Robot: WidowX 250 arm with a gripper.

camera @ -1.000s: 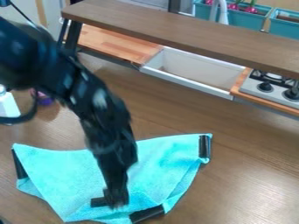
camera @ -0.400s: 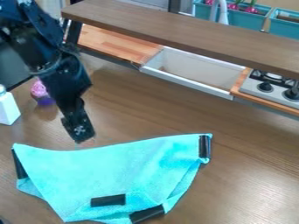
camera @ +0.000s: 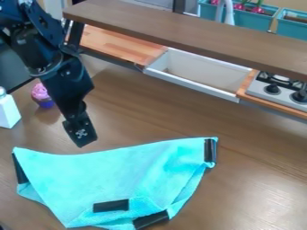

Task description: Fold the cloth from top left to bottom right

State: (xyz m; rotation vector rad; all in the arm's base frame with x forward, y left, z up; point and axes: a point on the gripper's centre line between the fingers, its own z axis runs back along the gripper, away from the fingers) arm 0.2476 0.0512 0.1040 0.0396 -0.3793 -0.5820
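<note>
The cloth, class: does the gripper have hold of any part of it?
No, the gripper hangs past the upper edge of the cloth, with brown table showing between them.

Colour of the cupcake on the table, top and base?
The cupcake has a pink top and a purple base, seen best in the current camera view.

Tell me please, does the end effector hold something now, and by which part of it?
Nothing is held: the end effector hangs above the table, apart from the folded cloth.

the turquoise cloth (camera: pixel 114 177) (black strips at its corners) lies folded over on the brown table (camera: pixel 252 179).
</note>
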